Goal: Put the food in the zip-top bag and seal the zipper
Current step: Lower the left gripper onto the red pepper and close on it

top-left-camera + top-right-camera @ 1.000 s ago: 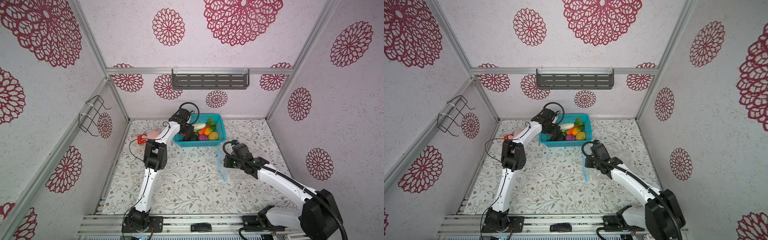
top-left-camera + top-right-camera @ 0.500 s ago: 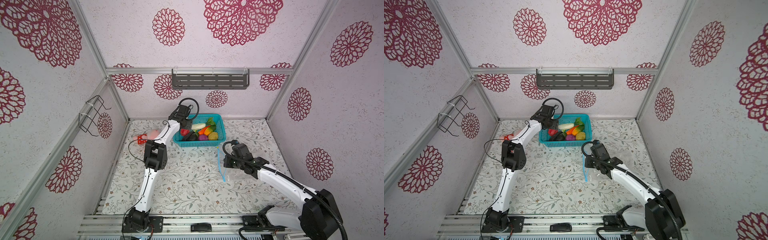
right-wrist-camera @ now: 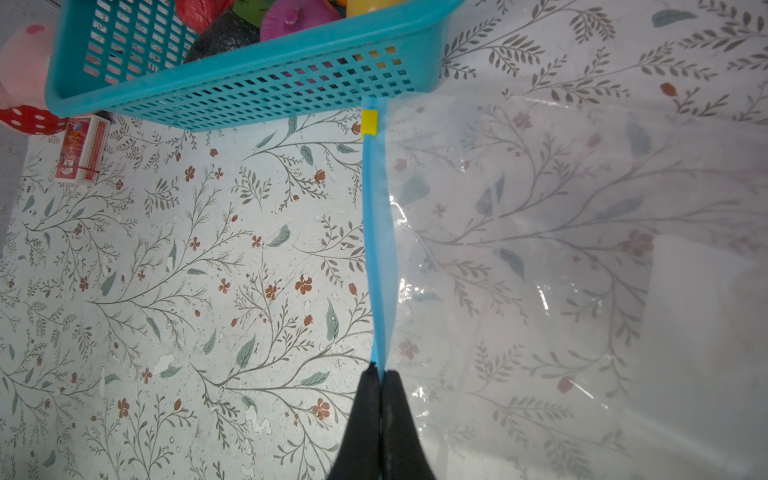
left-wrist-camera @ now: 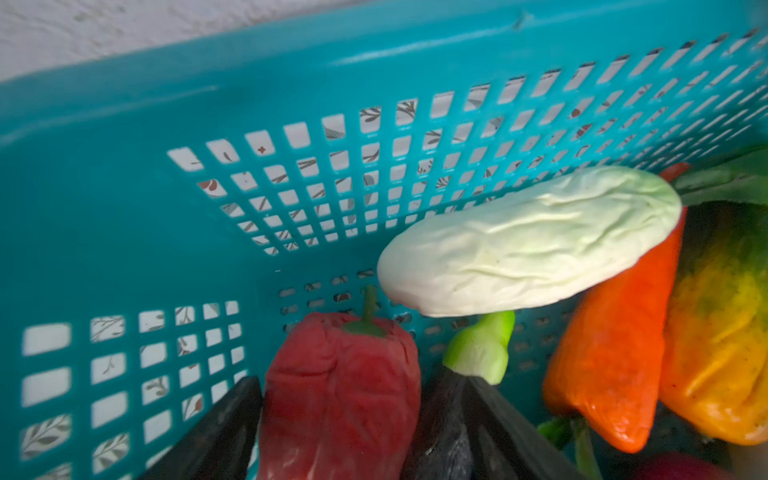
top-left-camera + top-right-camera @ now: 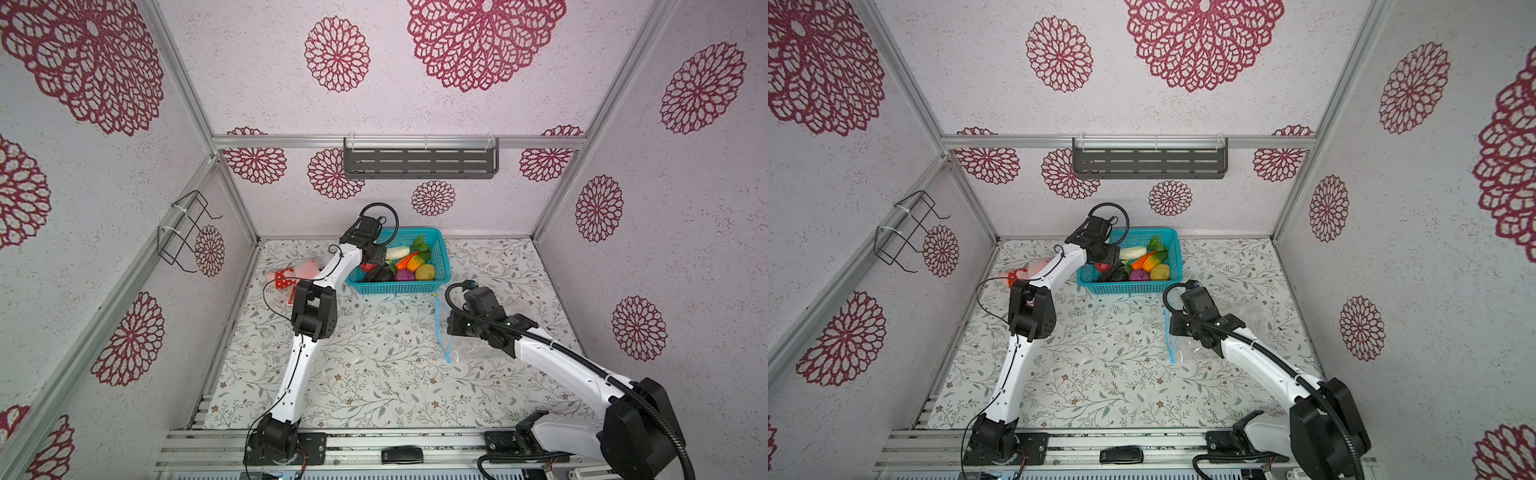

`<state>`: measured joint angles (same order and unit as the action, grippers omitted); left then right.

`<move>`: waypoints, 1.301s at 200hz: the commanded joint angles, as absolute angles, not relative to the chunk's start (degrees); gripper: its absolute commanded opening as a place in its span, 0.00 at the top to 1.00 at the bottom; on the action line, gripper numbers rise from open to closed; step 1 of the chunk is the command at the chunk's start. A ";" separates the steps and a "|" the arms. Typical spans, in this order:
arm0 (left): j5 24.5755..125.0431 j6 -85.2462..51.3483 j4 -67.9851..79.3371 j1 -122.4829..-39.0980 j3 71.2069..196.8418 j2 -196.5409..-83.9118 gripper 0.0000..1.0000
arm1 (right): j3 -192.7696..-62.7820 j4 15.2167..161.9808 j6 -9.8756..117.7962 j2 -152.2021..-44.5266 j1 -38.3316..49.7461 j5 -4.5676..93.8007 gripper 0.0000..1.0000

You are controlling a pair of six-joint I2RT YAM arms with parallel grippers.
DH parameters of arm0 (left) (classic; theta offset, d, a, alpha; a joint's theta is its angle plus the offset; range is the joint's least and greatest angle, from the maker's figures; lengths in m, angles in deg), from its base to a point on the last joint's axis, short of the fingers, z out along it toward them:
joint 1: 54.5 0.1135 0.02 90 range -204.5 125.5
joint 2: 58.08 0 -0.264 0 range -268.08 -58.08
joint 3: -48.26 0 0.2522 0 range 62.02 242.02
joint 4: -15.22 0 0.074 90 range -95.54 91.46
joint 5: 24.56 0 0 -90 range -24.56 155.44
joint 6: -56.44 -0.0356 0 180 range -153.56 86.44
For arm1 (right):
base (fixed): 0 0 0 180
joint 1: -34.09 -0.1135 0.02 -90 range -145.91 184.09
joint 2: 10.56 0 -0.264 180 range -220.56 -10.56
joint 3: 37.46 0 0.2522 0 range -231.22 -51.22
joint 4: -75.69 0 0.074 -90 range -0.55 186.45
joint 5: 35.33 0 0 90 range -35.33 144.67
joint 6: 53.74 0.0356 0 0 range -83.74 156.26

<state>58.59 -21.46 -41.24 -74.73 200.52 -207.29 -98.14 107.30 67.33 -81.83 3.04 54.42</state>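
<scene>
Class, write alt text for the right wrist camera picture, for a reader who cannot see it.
The right pincer is shut on the light-blue zipper of a clear zip-top bag lying on a floral table. A yellow slider sits at the zipper's far end, close to a teal basket holding toy vegetables.

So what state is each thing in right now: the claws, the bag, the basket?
left gripper, open, fingers either side of the red pepper.
right gripper, shut on the zipper.
zip-top bag, mouth held up by the right gripper, no food inside.
basket, upright, holding the toy vegetables.
plush toy, lying on the table.
</scene>
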 commanded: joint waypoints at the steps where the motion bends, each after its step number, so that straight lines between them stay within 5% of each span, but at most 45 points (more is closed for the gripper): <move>1: 58.64 -21.09 -42.30 -74.37 200.98 -208.63 0.19 | -100.02 107.38 67.26 -81.55 2.89 54.67 1.00; 98: 59.63 -21.16 -42.95 -74.89 199.40 -208.38 0.30 | -99.57 106.83 67.32 -81.59 2.89 54.50 1.00; 151: 60.55 -21.38 -42.95 -74.84 201.16 -210.06 0.26 | -99.45 106.82 67.52 -81.50 2.81 54.54 1.00; 260: 59.87 -18.81 -42.85 -75.50 200.95 -203.56 0.46 | -101.41 108.22 66.79 -81.40 2.88 55.30 1.00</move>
